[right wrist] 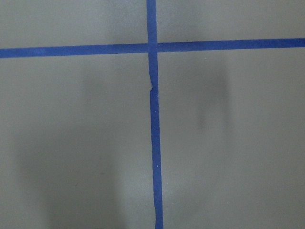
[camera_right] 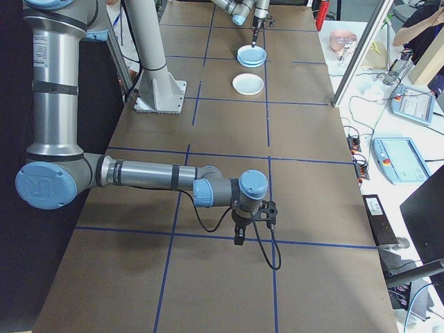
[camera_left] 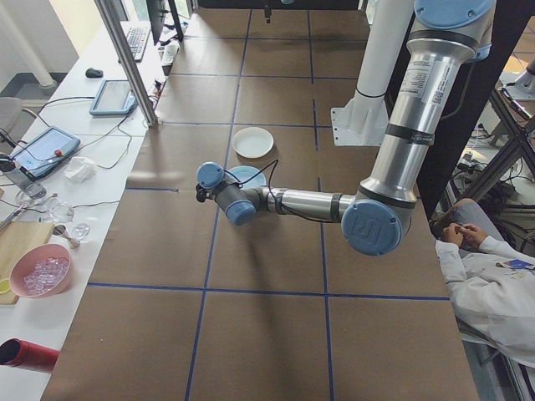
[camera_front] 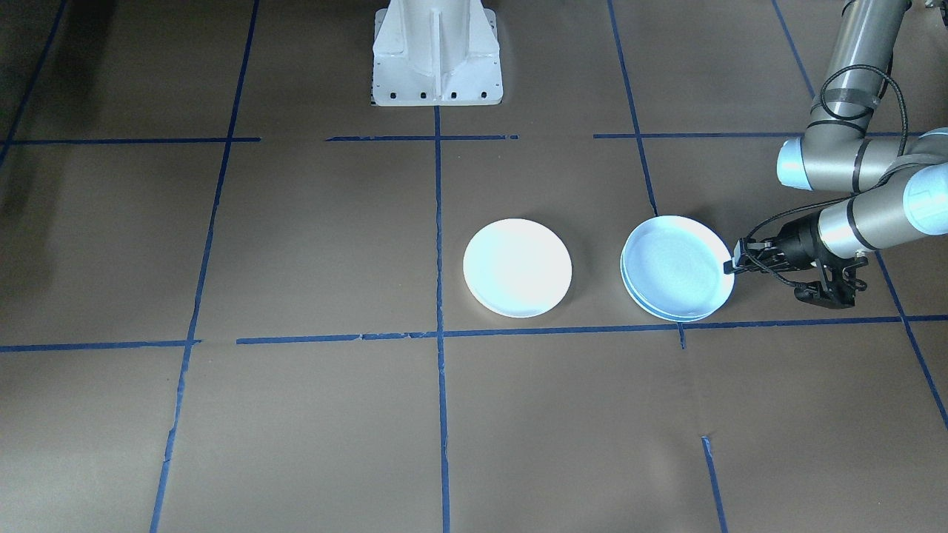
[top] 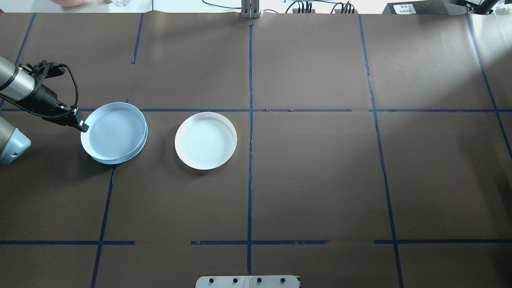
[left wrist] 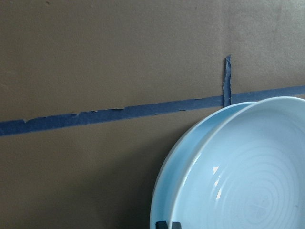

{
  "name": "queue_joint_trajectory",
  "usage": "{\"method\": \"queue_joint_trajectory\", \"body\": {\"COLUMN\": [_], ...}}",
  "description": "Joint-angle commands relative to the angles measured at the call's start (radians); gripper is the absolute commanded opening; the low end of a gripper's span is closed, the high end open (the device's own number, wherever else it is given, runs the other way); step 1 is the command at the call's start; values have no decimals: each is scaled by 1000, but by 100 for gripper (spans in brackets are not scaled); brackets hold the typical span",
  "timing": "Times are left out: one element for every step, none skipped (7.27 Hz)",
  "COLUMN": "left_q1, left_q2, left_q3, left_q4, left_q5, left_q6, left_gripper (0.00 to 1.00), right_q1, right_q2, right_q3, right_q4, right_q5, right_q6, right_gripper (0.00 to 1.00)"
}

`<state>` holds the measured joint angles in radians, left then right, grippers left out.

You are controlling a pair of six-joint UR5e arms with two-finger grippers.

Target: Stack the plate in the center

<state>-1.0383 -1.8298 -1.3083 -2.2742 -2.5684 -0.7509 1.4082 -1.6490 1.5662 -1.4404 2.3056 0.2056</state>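
Left gripper [top: 82, 127] sits at the outer rim of the pale blue plate [top: 114, 132], apparently pinched on that rim, tho the jaws are tiny here. That plate lies on a second blue plate [top: 141, 146]. The white plate [top: 205, 140] sits toward table center, on the far side from the pincer. Right gripper [camera_right: 239, 238] is well apart; can't tell its state. Wrist cam shows two nested rims.

We see a pale blue plate [top: 114, 131] resting atop a second blue plate [top: 120, 159], slightly offset, its rim touching our left claw [top: 82, 125]. A white plate [top: 205, 140] lies flat well beyond it.
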Motion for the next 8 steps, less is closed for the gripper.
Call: {"method": "queue_joint_trajectory", "body": {"left_q1": [4, 4, 4, 4, 4, 3, 3, 4], "left_q2": [3, 4, 4, 6, 6, 6, 6, 0], "left_q3": [-2, -2, -3, -3, -2, -3, -15, -31], "left_q4": [4, 5, 7, 5, 5, 5, 4, -1], "left_q5": [14, 14, 13, 13, 13, 13, 13, 11], "left_q6": [4, 5, 4, 1, -1, -1, -4, -13], "left_gripper": [0, 0, 22, 94, 99, 99, 99, 99], "right_q1": [0, 0, 0, 0, 0, 0, 0, 0], "right_q2": [0, 0, 0, 0, 0, 0, 0, 0], "right_q3": [0, 0, 0, 0, 0, 0, 0, 0], "right_q4": [0, 0, 0, 0, 0, 0, 0, 0], "right_q5": [0, 0, 0, 0, 0, 0, 0, 0], "right_q6": [0, 0, 0, 0, 0, 0, 0, 0], "right_gripper": [100, 100, 100, 100, 100, 100, 100, 100]}}
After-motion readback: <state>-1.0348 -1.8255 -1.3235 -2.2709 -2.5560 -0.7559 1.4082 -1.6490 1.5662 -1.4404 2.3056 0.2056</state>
